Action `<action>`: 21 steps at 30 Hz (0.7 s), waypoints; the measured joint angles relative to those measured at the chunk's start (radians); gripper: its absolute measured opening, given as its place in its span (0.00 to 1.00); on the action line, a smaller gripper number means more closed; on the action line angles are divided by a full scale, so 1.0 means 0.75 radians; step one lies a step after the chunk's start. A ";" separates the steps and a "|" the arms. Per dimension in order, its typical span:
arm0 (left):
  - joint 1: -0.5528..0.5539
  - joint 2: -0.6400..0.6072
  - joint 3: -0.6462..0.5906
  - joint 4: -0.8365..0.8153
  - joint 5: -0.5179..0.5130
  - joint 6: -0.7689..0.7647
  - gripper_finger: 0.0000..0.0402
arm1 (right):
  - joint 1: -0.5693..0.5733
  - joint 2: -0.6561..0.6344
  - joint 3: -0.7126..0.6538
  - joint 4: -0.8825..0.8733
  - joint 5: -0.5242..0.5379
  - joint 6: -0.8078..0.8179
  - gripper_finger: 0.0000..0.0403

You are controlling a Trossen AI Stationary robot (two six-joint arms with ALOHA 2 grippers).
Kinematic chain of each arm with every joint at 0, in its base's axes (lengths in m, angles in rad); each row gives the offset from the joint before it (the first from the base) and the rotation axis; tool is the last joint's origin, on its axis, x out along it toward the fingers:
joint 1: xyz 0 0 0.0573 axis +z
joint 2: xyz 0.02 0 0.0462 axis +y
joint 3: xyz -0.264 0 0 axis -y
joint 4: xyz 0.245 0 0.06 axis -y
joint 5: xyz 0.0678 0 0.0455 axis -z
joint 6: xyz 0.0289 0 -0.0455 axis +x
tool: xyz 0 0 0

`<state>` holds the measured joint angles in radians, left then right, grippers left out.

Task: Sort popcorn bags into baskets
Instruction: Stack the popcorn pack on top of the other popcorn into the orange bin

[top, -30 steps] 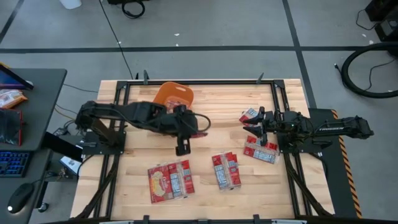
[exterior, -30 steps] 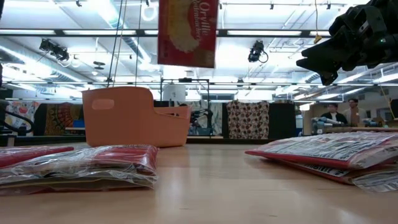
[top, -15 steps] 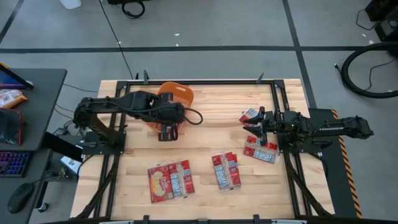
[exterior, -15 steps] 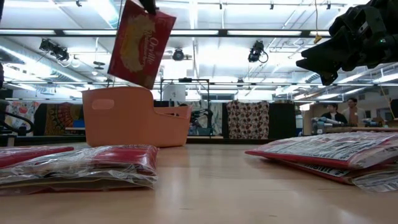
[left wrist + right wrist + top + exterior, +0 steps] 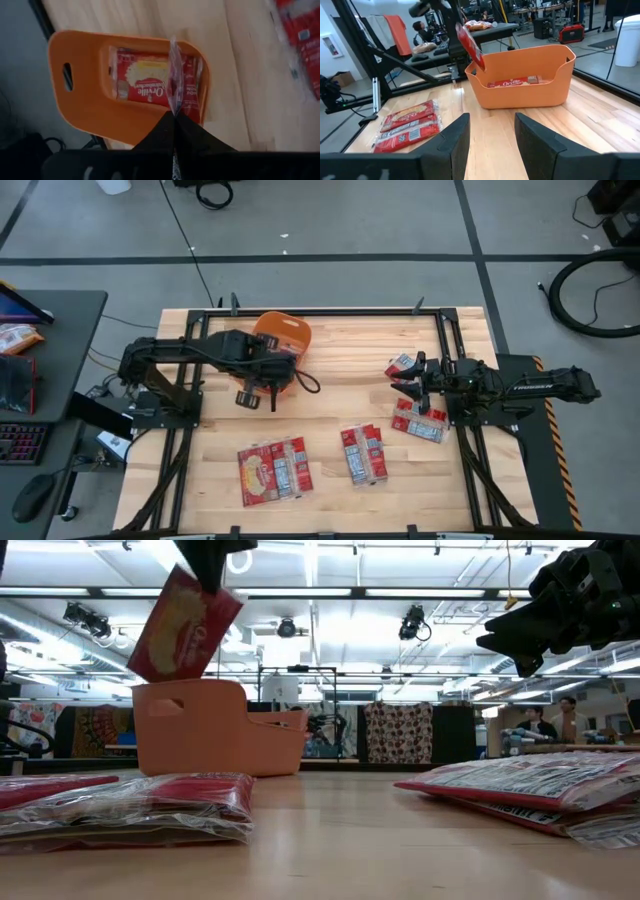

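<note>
Bag [image 5: 182, 624] pinched under left gripper [image 5: 212, 570]

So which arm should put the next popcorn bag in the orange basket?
Left. Its tool already holds a popcorn bag over the orange basket. The right tool waits, open, far across the table.

A robotics lab: ceiling strip lights [image 5: 420, 592], a taped concrete floor [image 5: 330, 225], a computer desk [image 5: 50, 350] and people at benches [image 5: 540, 725].
</note>
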<state>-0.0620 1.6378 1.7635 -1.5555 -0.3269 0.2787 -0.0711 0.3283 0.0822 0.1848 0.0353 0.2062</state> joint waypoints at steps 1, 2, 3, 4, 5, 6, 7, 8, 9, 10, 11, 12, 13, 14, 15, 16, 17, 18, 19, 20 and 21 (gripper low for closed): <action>0.000 -0.002 -0.026 0.013 0.009 0.019 0.02 | 0.000 0.000 0.000 0.000 0.000 0.000 0.40; 0.000 -0.002 -0.053 0.027 0.028 0.033 0.02 | 0.000 0.000 0.000 0.000 0.000 0.001 0.40; 0.001 -0.001 -0.077 0.037 0.042 0.040 0.02 | 0.000 0.000 0.000 0.001 -0.001 0.000 0.40; 0.005 0.001 -0.096 0.041 0.054 0.049 0.02 | 0.000 0.000 0.000 0.001 -0.001 0.000 0.40; 0.006 0.001 -0.116 0.044 0.070 0.061 0.02 | 0.000 0.000 0.000 0.001 -0.001 0.000 0.40; 0.006 -0.001 -0.135 0.050 0.082 0.072 0.02 | 0.000 0.000 0.000 0.001 -0.001 0.001 0.40; 0.006 -0.002 -0.156 0.069 0.082 0.090 0.02 | 0.000 0.000 0.000 0.001 -0.001 0.000 0.40; 0.007 -0.002 -0.171 0.095 0.082 0.104 0.02 | 0.000 0.000 0.000 0.001 -0.001 0.001 0.40; 0.007 -0.001 -0.183 0.120 0.082 0.121 0.02 | 0.000 0.000 0.000 0.001 -0.001 0.001 0.40; 0.010 0.000 -0.189 0.134 0.081 0.134 0.02 | 0.000 0.000 0.000 0.001 0.000 0.001 0.40; 0.014 0.000 -0.195 0.152 0.081 0.143 0.02 | 0.000 0.000 0.000 0.001 -0.001 0.001 0.40; 0.022 0.000 -0.200 0.179 0.084 0.145 0.02 | 0.000 0.000 0.000 0.002 -0.001 0.001 0.40; 0.032 0.000 -0.202 0.209 0.095 0.147 0.02 | 0.000 0.000 0.000 0.002 -0.001 0.001 0.40; 0.044 0.000 -0.203 0.237 0.117 0.147 0.02 | 0.000 0.000 0.000 0.002 -0.001 0.001 0.40; 0.057 0.000 -0.203 0.259 0.139 0.148 0.02 | 0.000 0.000 0.000 0.002 -0.001 0.001 0.40; 0.069 0.000 -0.202 0.275 0.164 0.148 0.02 | 0.000 0.000 0.000 0.002 -0.001 0.001 0.40; 0.082 0.000 -0.202 0.287 0.190 0.148 0.02 | 0.000 0.000 0.000 0.002 -0.001 0.001 0.40; 0.097 0.000 -0.202 0.296 0.215 0.148 0.02 | 0.000 0.000 0.000 0.002 -0.001 0.001 0.40; 0.113 0.000 -0.202 0.297 0.238 0.148 0.02 | -0.001 0.000 0.000 0.002 -0.001 0.001 0.40; 0.127 0.000 -0.202 0.297 0.261 0.148 0.01 | 0.000 0.000 0.000 0.001 -0.001 0.001 0.40; 0.143 0.000 -0.202 0.297 0.281 0.148 0.01 | 0.000 0.000 0.000 0.001 -0.002 0.002 0.40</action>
<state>0.0449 1.6379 1.6119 -1.3325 -0.1163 0.3895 -0.0711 0.3283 0.0822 0.1856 0.0340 0.2073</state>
